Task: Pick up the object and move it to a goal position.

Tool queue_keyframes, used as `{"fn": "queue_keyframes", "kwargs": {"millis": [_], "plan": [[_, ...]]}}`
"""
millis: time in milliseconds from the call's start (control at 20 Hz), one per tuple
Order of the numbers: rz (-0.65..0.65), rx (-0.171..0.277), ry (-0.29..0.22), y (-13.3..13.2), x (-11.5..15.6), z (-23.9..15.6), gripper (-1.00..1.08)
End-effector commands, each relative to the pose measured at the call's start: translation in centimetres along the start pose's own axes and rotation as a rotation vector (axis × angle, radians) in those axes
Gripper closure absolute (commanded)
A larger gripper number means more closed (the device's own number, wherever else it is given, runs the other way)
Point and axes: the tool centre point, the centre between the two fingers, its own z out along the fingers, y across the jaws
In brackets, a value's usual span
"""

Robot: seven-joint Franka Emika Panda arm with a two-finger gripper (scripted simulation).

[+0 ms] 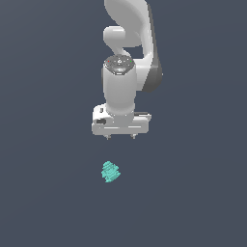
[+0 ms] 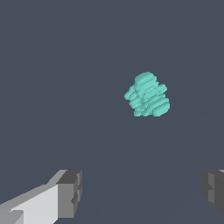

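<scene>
**Exterior view: small ridged block lies free, gripper above it and apart**

Exterior view shows the white two-finger robot gripper (image 1: 120,137) hanging over the plain dark grey floor (image 1: 43,193), with nothing between its fingers. The jaws stand wide apart; in the wrist view one grey finger pad (image 2: 70,193) is far from the other, and the space between them holds only floor. The small teal-green, lumpy, ridged block (image 1: 110,171) rests on the floor near the gripper, toward the lower part of the exterior view and slightly to the exterior view's left of the midpoint between the fingers. It touches nothing but the floor.

I judge the block to be light, because it is much smaller than the gripper, and stiff, since its ridges (image 2: 148,95) look hard and sharp. The stepped surface should give the pads some friction, but the uneven outline may let the block twist or tip when it is squeezed. The best hold seems to be across its broad middle, where the ridges are widest, not on the narrow top lump.

The block has no strong long axis; it appears a little taller than wide in both views, and its ridges run roughly across that direction. Which face is its front I cannot tell.
</scene>
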Motion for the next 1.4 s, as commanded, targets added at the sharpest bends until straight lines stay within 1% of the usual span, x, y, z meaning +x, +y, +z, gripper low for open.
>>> {"fn": "queue_keyframes", "kwargs": {"millis": [0,700,1000,1350], "plan": [[-0.038,-0.001,-0.005,0.3,0.8,0.6,-0.92],[-0.343,0.009,-0.040,3.3,6.2,6.5,-0.92],[-0.433,0.017,-0.049,4.4,7.4,8.5,-0.92],[-0.484,0.023,-0.054,5.1,8.0,9.7,-0.92]]}}
